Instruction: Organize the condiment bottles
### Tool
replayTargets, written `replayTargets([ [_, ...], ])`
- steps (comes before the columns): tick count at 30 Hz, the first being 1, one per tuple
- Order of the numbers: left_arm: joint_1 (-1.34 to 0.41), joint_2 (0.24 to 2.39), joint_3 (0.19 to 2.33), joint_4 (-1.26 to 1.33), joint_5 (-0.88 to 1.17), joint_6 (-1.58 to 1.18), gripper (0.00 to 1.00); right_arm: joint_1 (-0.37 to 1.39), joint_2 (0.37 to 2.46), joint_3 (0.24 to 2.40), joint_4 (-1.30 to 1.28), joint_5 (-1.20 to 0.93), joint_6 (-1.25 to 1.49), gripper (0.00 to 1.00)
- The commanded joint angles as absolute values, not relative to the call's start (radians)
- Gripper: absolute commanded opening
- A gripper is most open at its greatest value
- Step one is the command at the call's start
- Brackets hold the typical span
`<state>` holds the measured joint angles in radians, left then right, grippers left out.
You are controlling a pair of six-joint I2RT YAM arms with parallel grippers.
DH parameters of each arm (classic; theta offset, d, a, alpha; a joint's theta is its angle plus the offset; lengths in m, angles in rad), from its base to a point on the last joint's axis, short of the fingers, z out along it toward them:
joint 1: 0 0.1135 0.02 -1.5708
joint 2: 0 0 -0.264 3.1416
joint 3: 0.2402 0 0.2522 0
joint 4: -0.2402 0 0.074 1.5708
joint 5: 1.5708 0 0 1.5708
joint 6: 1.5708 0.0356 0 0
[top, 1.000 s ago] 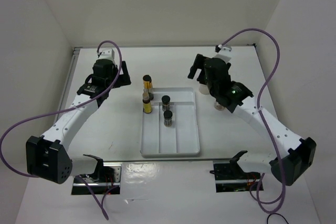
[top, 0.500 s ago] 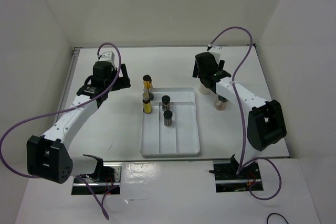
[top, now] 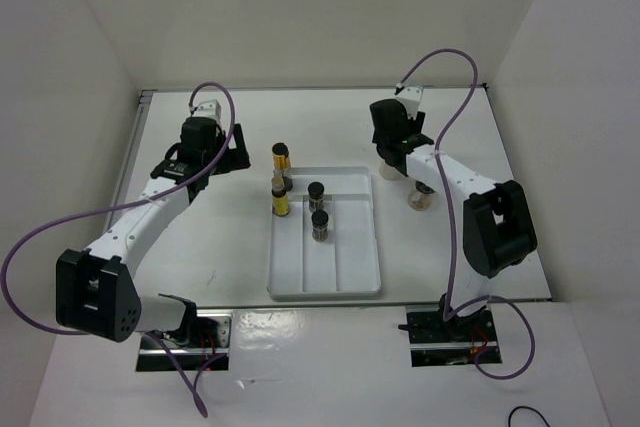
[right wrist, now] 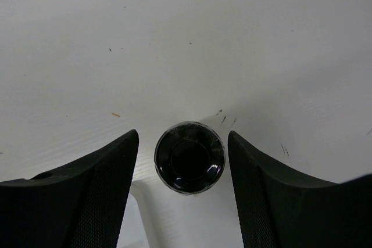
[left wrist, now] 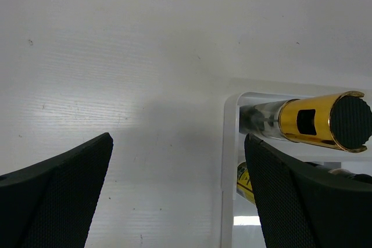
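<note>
While the right tool (right wrist: 183, 143) is hanging spread wide above a pale bottle (right wrist: 189, 156), the black cap is sitting centred between the pads with a gap on each side. I read this as lining up for a straight descent and a squeeze round the body. That bottle is standing on the counter (right wrist: 186, 39) just off the far right corner of the white tray (top: 350, 257), and the second pale bottle (top: 420, 197) is waiting near it, also outside. The black-capped amber bottle (top: 281, 159) is occupying the tray's far compartment, the tan-capped amber bottle (top: 279, 197) the left lane and the two dark jars (top: 316, 193) the middle one. The left tool (left wrist: 178, 137) is gaping empty over bare counter beside the tray's far left corner, probably parked out of the way.
</note>
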<state>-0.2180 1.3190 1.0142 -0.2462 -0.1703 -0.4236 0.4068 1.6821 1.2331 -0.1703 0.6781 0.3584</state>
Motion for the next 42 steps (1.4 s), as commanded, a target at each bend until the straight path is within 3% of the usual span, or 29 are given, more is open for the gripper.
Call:
replayTargets([
  [1,-0.212,1.318,1.037,-0.216,-0.176,-0.437,1.0,0.4,1.693,1.247,-0.121,0.715,0.367,0.68],
  [18,-0.212,1.327,1.037,-0.216,-0.176,-0.428,1.0,0.391,1.716,1.12,0.061,0.767,0.376,0.58],
  [27,-0.212,1.336,1.037,-0.216,-0.176,-0.428,1.0,0.391,1.784,1.131,0.109,0.802,0.342,0.46],
  [32,-0.212,1.345,1.037,-0.216,-0.176,-0.428,1.0,0.391,1.802,1.149,0.098,0.821,0.333,0.29],
  [36,-0.212,1.345,1.037,-0.216,-0.176,-0.428,1.0,0.391,1.812,1.158,0.052,0.821,0.357,0.03],
  [42,-0.212,1.336,1.037,-0.216,-0.176,-0.428,1.0,0.391,1.752,1.14,0.008,0.821,0.402,0.0],
])
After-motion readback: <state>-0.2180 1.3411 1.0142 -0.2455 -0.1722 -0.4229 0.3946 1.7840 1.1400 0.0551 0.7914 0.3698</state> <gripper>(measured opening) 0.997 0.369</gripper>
